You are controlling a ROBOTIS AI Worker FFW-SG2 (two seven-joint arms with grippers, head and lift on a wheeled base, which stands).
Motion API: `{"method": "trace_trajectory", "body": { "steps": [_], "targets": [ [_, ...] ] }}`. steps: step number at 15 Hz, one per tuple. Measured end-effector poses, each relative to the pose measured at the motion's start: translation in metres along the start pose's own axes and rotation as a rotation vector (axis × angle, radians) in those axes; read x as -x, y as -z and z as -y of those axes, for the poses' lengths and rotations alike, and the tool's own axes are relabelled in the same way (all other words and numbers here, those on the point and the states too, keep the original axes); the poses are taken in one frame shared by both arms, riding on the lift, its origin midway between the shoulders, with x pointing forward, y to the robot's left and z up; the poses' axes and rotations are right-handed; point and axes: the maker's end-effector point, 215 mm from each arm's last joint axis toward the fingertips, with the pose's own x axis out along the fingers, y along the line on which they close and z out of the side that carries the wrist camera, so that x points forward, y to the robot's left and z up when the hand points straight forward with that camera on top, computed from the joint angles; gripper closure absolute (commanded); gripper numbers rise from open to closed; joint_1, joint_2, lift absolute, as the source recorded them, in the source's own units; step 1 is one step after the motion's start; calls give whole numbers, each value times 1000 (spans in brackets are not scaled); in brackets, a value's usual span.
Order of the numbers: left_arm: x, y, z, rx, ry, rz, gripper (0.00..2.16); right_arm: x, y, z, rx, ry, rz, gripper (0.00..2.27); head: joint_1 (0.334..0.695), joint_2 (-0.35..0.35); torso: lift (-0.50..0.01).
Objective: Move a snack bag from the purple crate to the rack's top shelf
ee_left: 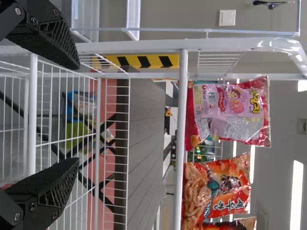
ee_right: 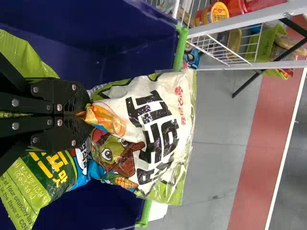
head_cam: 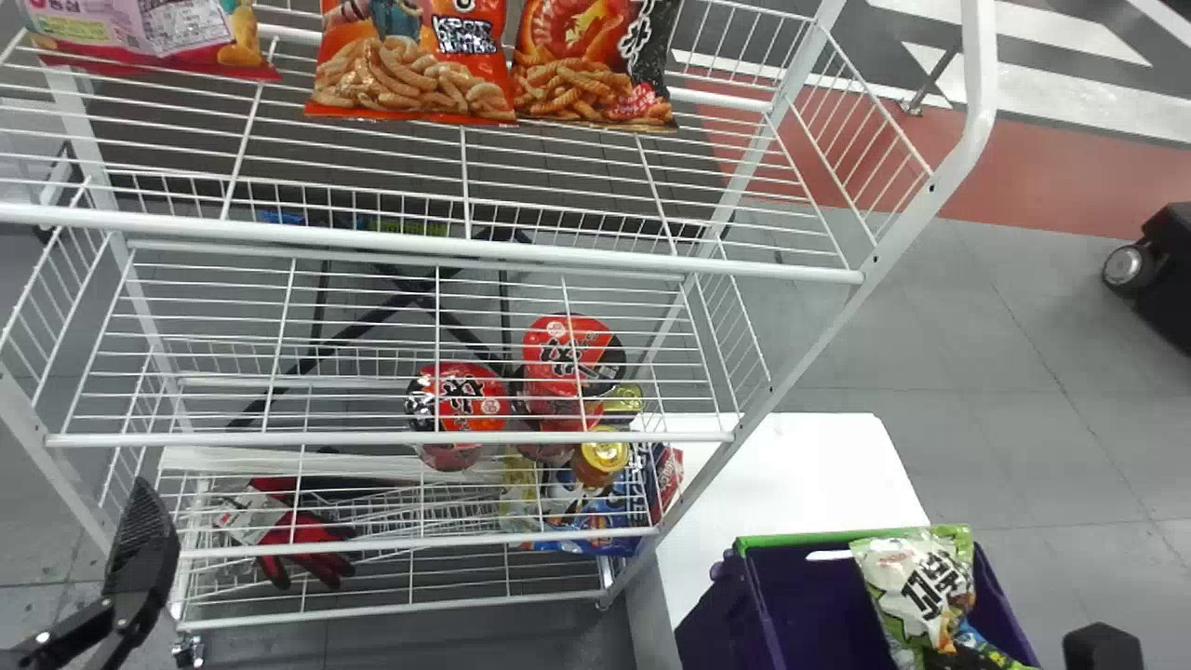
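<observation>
In the purple crate (head_cam: 809,609), the snack bag (head_cam: 916,586) slants up, its far end overlapping the green rim in the head view. It is a shiny packet, white across the middle with lime green at the ends, bold black lettering, small red print and a brown-and-green cartoon face by a corncob. The film is puffed and creased, pinched tight where the right gripper (head_cam: 1103,647) has hold of it; in its wrist view, the right gripper's (ee_right: 85,115) fingers are clenched on an orange patch. The bag's lower end, green with yellow print, lies in the crate beside them. The crate is near a white table (head_cam: 791,465), next to the wire rack (head_cam: 558,253). Three snack bags stand on the rack's top shelf: one pink, two orange-red. The left gripper (head_cam: 144,549) is parked at the rack's left side, fingers spread and grasping nothing.
</observation>
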Motion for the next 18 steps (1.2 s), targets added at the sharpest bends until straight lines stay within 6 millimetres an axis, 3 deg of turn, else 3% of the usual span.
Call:
{"method": "trace_trajectory", "body": {
  "steps": [6, 18],
  "targets": [
    [0, -4, -4, 3, -8, 12, 147, -5, -8, -15, -6, -23, 23, 2219, 695, -350, -181],
    [1, -6, -3, 5, -6, 18, 147, -3, -33, -19, -4, -28, 112, 2219, 695, -350, -133]
  ]
}}
